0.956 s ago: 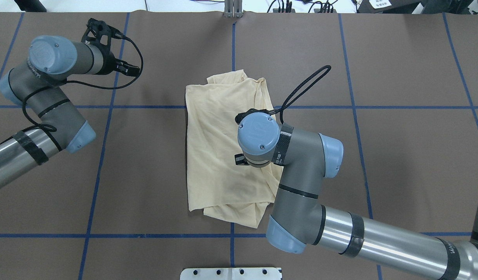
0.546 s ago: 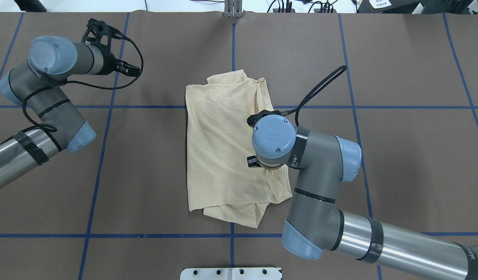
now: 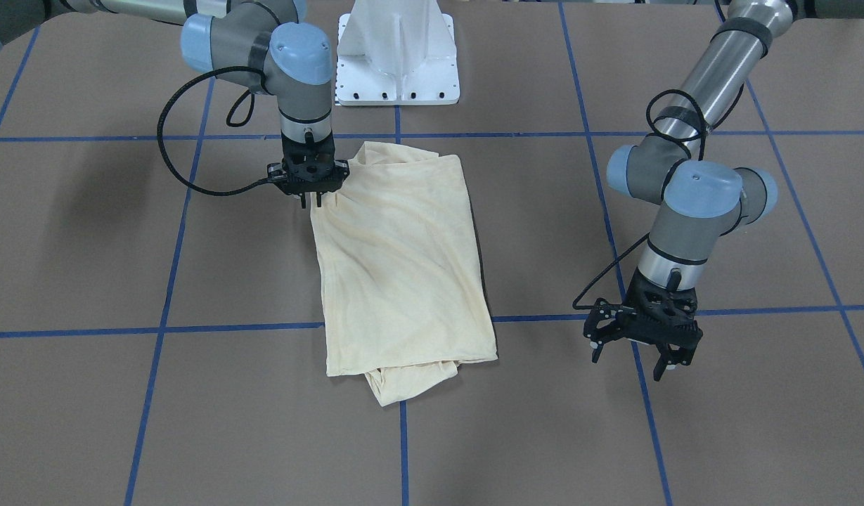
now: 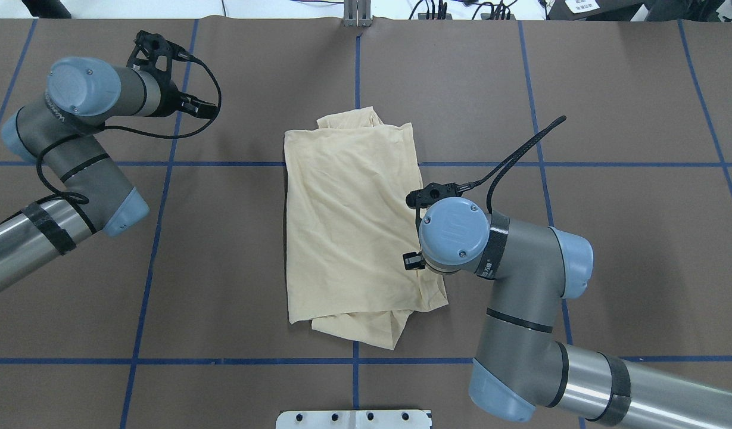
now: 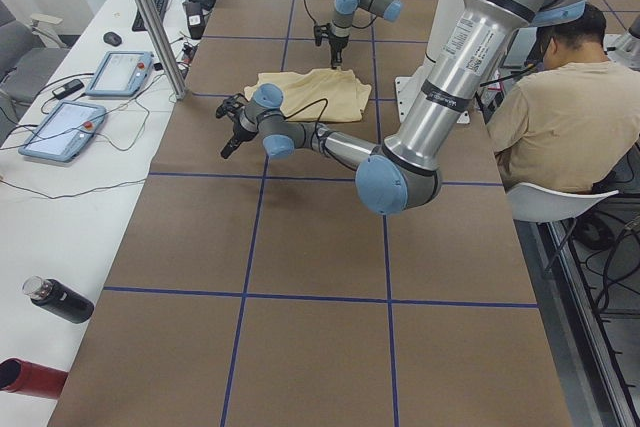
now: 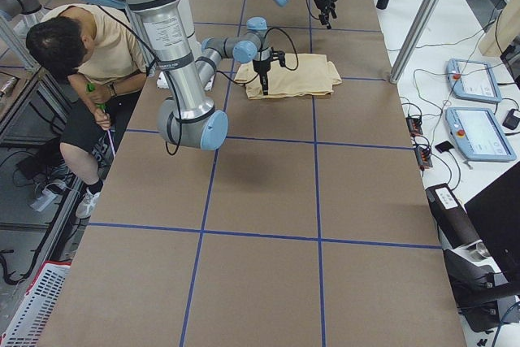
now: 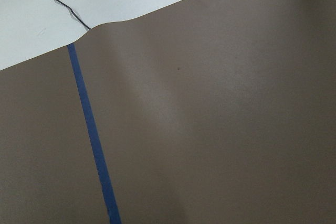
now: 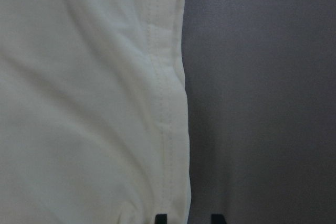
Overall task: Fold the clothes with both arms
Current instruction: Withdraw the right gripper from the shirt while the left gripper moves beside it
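One T-shirt (image 3: 403, 267) is laid folded on the table (image 3: 685, 436), its hem met by the narrowly parted, empty right gripper (image 3: 311, 202); the left gripper (image 3: 627, 367) is held wide, well apart.

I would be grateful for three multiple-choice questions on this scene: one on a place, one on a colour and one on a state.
1. Where is the right gripper?
A. at the T-shirt edge
B. touching the other gripper
C. far from the shirt

2. What colour are the tape lines?
A. red
B. blue
C. green

3. How is the left gripper?
A. shut on the shirt
B. shut, empty
C. open, empty

Answers: 1 A, its fingertips sit at the hem; 2 B, a blue grid on brown; 3 C, its fingers stand spread over bare table.
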Available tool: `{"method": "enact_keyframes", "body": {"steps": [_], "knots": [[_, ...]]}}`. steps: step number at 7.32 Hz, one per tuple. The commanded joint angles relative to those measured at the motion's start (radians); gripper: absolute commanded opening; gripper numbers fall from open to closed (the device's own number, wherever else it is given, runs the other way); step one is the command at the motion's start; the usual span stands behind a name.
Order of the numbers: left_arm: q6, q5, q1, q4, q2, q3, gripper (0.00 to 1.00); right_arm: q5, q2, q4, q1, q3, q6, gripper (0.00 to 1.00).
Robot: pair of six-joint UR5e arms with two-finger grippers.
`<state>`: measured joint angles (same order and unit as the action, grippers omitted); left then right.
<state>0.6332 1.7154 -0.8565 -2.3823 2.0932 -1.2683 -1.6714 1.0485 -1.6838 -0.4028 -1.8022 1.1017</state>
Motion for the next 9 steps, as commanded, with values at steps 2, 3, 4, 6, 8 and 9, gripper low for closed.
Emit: {"method": "enact_keyframes", "body": {"steps": [2,3,4,6,8,9], "knots": [[0.017,0.093,0.0,0.017,-0.002,-0.055,1.0,-0.042,-0.002,0.0,-0.11,-0.049,-0.013,1.0],[0.07,0.122,0.0,0.021,-0.024,-0.1,1.0,-0.068,0.02,0.0,-0.132,-0.096,-0.013,1.0],[0.126,0.171,0.004,0.069,-0.059,-0.191,1.0,-0.07,0.097,0.007,-0.131,-0.177,-0.014,1.0],[0.253,0.168,0.147,0.315,-0.137,-0.51,1.0,-0.068,0.218,0.016,-0.133,-0.304,-0.022,1.0],[0.495,0.079,0.337,0.393,-0.159,-0.631,1.0,-0.068,0.33,0.17,-0.133,-0.316,-0.029,1.0],[0.604,-0.003,0.429,0.394,-0.156,-0.629,1.0,-0.079,0.4,0.276,-0.134,-0.318,-0.043,1.0]]}}
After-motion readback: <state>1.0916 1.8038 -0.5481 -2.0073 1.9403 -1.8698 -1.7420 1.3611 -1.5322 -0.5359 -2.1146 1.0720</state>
